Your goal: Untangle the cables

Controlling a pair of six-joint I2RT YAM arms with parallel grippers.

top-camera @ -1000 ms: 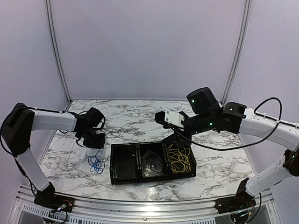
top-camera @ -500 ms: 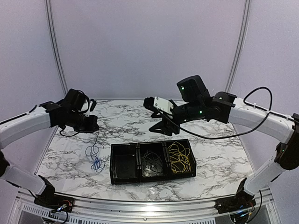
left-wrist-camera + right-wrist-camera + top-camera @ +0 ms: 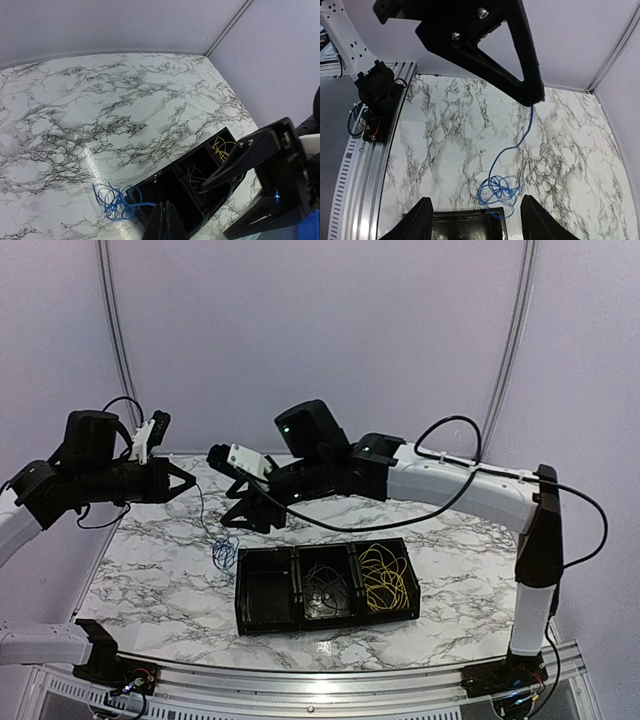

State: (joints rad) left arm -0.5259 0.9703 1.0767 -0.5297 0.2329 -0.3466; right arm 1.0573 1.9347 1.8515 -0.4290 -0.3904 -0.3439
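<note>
1. At the tip of the left gripper (image 3: pixel 190 481), raised high over the table's left side, the jaws are pinched tight on one strand of the blue cable (image 3: pixel 224 552); the left wrist view shows both fingers (image 3: pixel 159 226) pressed together
2. From that pinch the blue strand drops to a loose bundle just beside the far left corner of the tray (image 3: pixel 330 623); cannot tell whether the bundle's bottom rests on the marble table (image 3: pixel 140 580) or hangs just off it
3. Right gripper (image 3: pixel 250 523) reaches across from the right side with its jaws spread wide and nothing between them, hovering above the blue bundle and a little to its right; its wrist view looks down on the bundle
4. Tray has three compartments in a row: yellow cable (image 3: pixel 383 583) lies in the right one, dark grey cable (image 3: pixel 327 588) in the middle one, and the left compartment (image 3: pixel 266 590) holds no cable
5. Progress, as a judgement: two of the three cables look sorted, each alone in its own slot; blue is the last one, outside the tray, and its lower end looks clumped
6. Likely left to do: right gripper takes the bundle or a second strand, the two pull it loose, then it goes into the free left compartment
7. Risks: the thin strand may slip out of the pinch, or the bundle may snag on the tray corner
</note>
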